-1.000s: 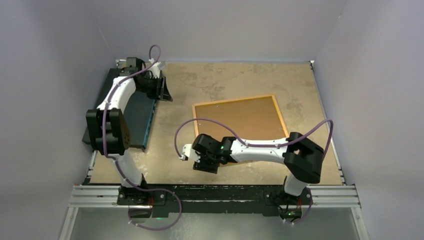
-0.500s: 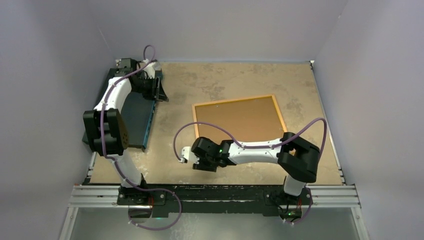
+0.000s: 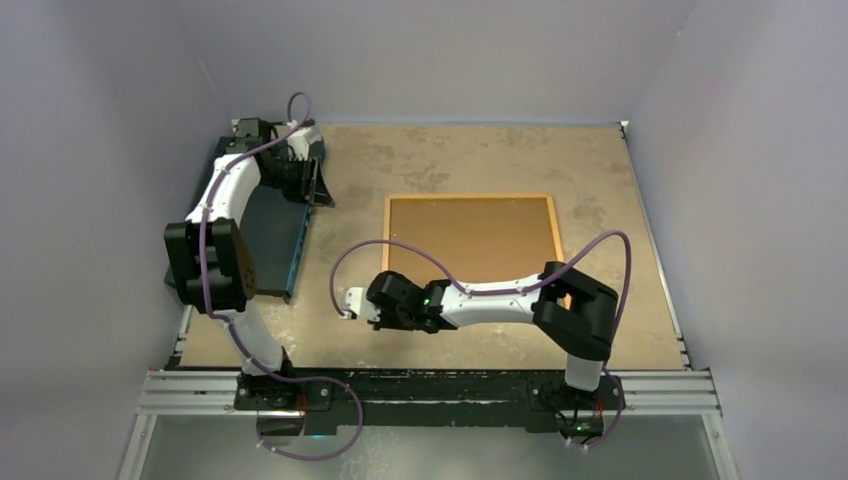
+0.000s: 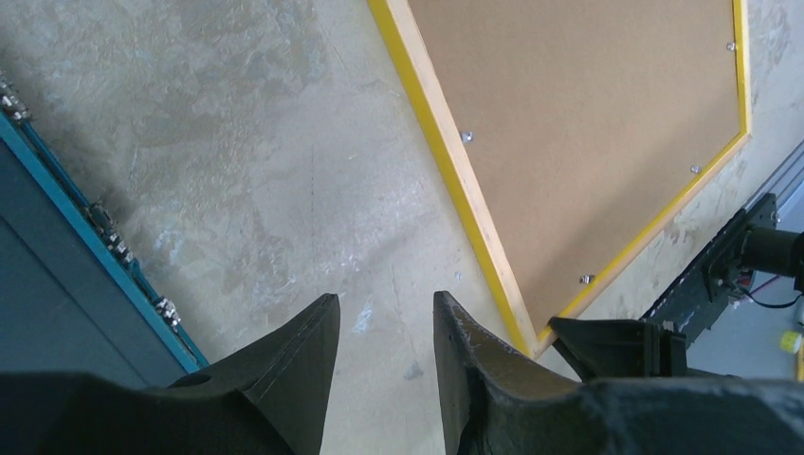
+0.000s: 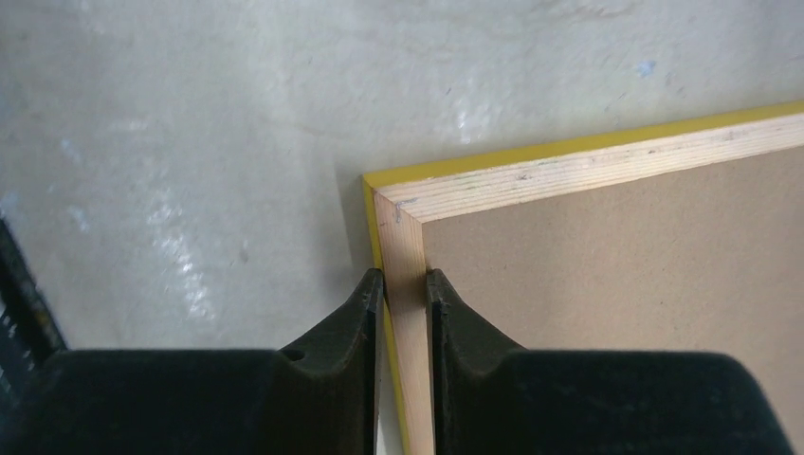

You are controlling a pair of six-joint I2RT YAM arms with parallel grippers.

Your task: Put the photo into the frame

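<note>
Where pale lavender walls (image 3: 450, 60) box in three sides, the mottled tan table (image 3: 450, 160) carries the frame (image 3: 470, 238), lying wood-back up near its centre. My right claw (image 5: 405, 284) is clamped on the frame's near rail, just beside its near-left corner; the rest spreads toward one o'clock. My left claw (image 4: 384, 318) hangs apart, holding nothing, with the frame at four o'clock from it.

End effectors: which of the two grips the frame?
The right end effector: its fingers pinch the frame by its rail near a corner. The left end effector holds nothing.
</note>
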